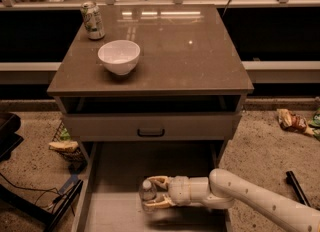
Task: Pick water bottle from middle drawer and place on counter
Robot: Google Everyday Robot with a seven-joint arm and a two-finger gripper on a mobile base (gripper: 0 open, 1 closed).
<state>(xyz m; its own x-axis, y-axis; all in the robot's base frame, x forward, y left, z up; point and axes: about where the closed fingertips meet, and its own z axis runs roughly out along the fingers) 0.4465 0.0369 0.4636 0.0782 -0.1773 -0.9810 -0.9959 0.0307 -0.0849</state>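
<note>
**Low in the drawer, bottle in the tool**

Pale floor of the middle drawer (125,168) is showing under the water bottle (147,190), which is standing upright near the front. I am closing the tool (150,194) around it, one finger on each side. I am worrying about the lift: the thin plastic could slip or tip, and the bottle could catch the drawer front (150,125) before reaching the counter (190,51). I am reading nothing on the soda can (93,21).
</note>
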